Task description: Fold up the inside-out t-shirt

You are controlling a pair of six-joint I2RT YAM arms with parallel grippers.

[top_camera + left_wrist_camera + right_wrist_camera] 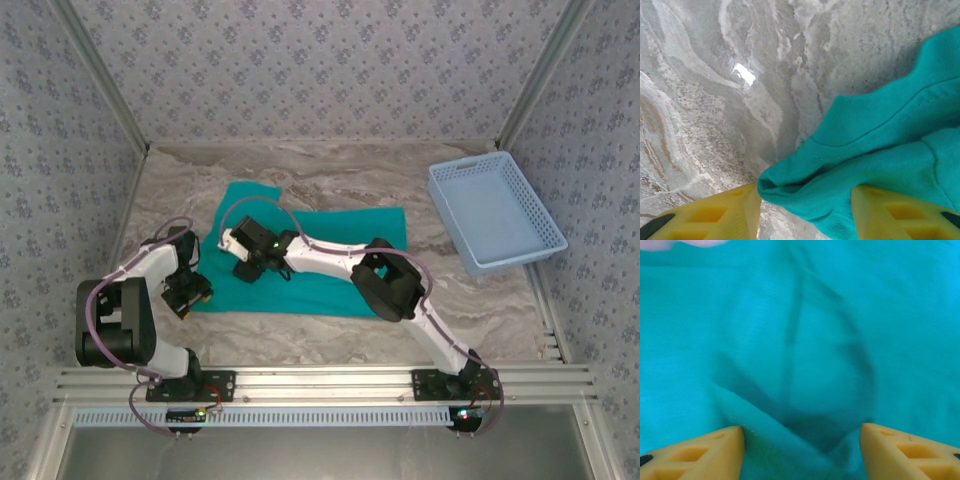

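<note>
From above, the teal t-shirt [350,225] lies spread flat on the marbled grey worktop [330,170], left of the middle. Its long side runs left to right, and one flap points toward the far wall. A light blue mesh basket [497,212] sits well apart from it at the far right, set at an angle. The left arm [130,290] bends in so that the left jaws sit at the shirt's near left corner. The right arm [390,280] reaches across the cloth, with the right jaws low over the shirt's left part, near the left jaws. From this height I cannot tell how either pair of jaws stands.

The left wrist camera shows the left jaws spread, with two yellow fingers [725,215] at the bottom of the picture. A rumpled fold of the t-shirt [880,150] fills the gap between them. It touches the inner edge of one finger and lies behind the other. A stitched hem runs across the cloth, and bare worktop [715,100] lies to the left.

The right wrist camera shows the right jaws spread wide, with yellow fingers [705,450] at the two lower corners. Between and beyond them is the t-shirt [800,340], with soft creases and one raised fold down the middle. Nothing is pinched. A pale blur at the top left is too soft to identify.
</note>
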